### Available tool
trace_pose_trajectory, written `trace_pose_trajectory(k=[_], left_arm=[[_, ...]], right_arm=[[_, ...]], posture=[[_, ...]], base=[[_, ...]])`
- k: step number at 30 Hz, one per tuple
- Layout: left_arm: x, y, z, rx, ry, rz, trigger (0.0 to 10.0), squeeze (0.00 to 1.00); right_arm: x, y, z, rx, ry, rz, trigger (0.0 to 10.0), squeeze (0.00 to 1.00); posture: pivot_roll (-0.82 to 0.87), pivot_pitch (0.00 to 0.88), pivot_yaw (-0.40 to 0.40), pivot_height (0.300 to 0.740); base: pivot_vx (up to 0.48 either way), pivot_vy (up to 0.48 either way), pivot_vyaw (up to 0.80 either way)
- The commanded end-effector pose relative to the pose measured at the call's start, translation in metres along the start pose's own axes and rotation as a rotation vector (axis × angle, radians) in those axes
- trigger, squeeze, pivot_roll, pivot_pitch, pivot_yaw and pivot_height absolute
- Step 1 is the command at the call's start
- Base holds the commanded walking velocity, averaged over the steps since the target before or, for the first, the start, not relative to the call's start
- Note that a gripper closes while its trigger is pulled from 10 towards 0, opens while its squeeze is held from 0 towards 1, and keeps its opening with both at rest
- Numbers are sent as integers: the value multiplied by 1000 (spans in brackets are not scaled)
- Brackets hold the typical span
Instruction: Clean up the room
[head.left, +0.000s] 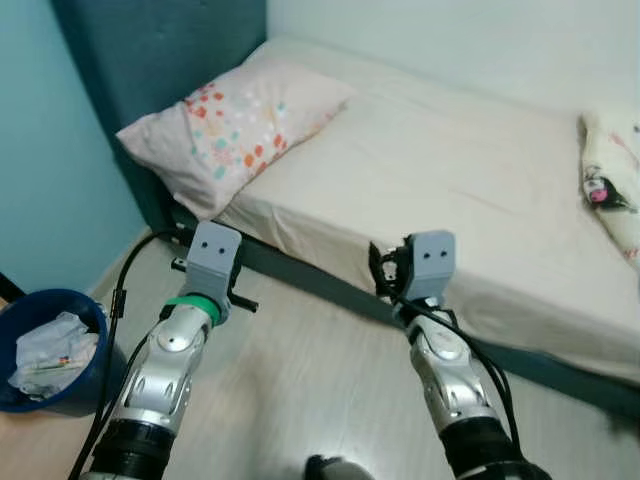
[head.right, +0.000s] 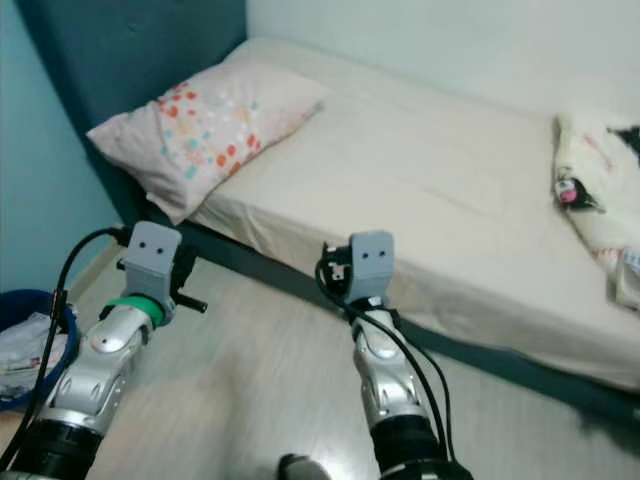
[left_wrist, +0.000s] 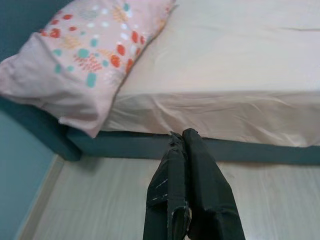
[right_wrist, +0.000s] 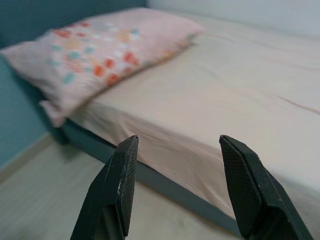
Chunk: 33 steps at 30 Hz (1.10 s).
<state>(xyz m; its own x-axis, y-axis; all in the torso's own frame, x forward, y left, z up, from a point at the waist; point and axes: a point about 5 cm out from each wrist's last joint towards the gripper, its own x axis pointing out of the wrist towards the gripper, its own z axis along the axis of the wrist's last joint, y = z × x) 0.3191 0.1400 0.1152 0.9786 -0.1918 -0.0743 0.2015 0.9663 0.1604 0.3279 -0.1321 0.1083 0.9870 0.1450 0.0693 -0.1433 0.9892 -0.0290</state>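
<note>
Holding both arms out over the floor short of the bed (head.left: 450, 170), you have the left gripper (left_wrist: 186, 150) pressed closed on nothing and the right gripper (right_wrist: 180, 155) spread wide and empty. At eleven o'clock lies the spotted pillow (head.left: 235, 125); at two o'clock a crumpled cloth bundle (head.left: 612, 185) sits near the bed's far edge. This looks like the approach step, and next you'd likely step toward that bundle, with the blue bin (head.left: 45, 355) at nine o'clock.

No readable text, label or number anywhere; perhaps print on the bin's (head.left: 85, 385) crumpled paper (head.left: 45, 350), too blurred.
</note>
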Motion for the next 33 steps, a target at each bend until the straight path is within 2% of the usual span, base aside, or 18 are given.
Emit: trace_pose_trajectory(k=[1, 7, 19, 33], left_arm=[[-1, -3, -4, 0, 18, -12, 10000, 0], [-1, -3, -4, 2, 17, -12, 10000, 0], [-1, -6, -3, 18, 3, -26, 10000, 0], [-1, -8, -1, 22, -7, -42, 10000, 0]], right_arm=[[-1, -4, -1, 2, 6, -12, 10000, 0], [-1, -3, -1, 0, 5, -14, 10000, 0], [0, -3, 0, -7, -7, -14, 10000, 0], [-1, -3, 0, -6, -4, -22, 10000, 0]], posture=[[19, 82, 42, 726], [19, 83, 42, 726], [21, 90, 41, 726], [19, 100, 45, 726]], base=[[0, 0, -800], [0, 0, -800], [0, 0, 0], [0, -323, 0]])
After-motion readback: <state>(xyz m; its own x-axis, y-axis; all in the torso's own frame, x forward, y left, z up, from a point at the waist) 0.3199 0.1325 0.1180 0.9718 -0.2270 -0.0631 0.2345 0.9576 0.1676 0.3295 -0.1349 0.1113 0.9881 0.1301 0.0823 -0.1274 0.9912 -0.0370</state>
